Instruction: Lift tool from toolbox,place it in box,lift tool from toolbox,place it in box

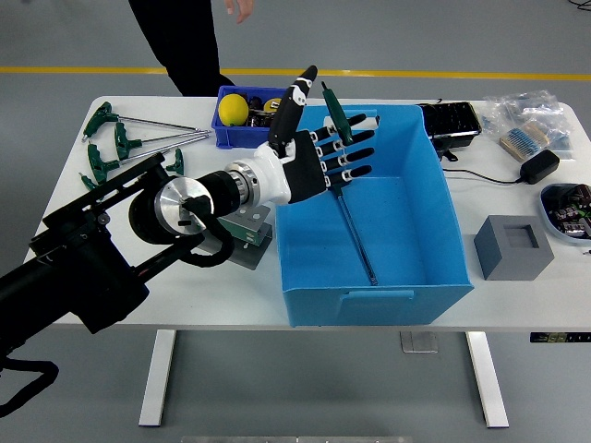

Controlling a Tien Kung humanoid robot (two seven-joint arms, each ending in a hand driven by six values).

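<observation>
My left hand (325, 159) reaches in from the left and hovers over the rear left part of the big blue box (443, 231). It is shut on a green-handled T-wrench (334, 109), whose handle sticks up above the fingers (355, 155). Another T-wrench (358, 242) lies on the box floor; its handle is hidden behind my hand. Several more green-handled T-wrenches (115, 143) lie on the table at the far left. The right hand is out of view.
A small blue bin (242, 113) with a yellow ball stands behind my arm. A green tool holder (251, 221) is partly hidden under my forearm. A grey block (513, 245), black tray (451, 120), charger (538, 166) and bags lie right. A person (185, 41) stands behind the table.
</observation>
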